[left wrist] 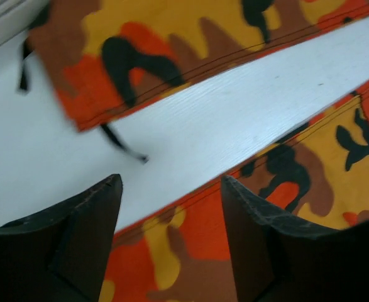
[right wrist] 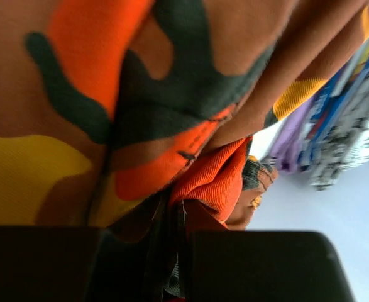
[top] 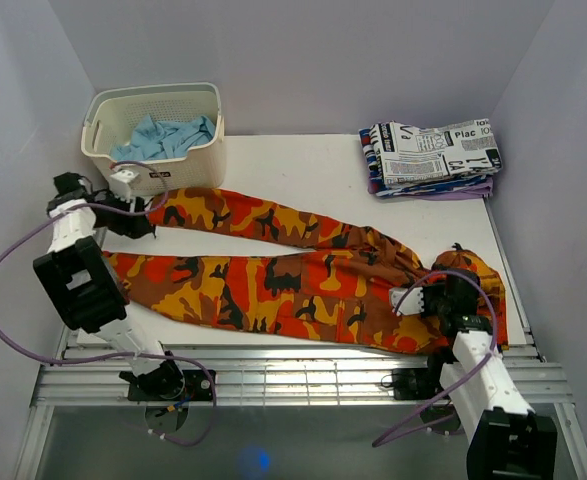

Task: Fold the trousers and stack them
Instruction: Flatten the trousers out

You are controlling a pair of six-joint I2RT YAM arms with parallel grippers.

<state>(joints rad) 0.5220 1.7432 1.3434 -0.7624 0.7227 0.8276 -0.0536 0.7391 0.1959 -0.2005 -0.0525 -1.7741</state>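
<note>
Left claw (left wrist: pixel 170 189) wide, camo trousers (top: pixel 303 280) leg edge just under its tips, ungripped; right claw (right wrist: pixel 175 242) pinches waist fabric; risk: left closes on bare desk (left wrist: pixel 234 107) strip, misses edge, fold goes lopsided

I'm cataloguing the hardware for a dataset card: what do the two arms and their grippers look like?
Both the left arm and right arm mix white links with boxy black housings, each trailed by a looping purple cable. The left gripper has matte black, wedge-shaped fingers; the right gripper has broad black ones. No markings are visible.
</note>
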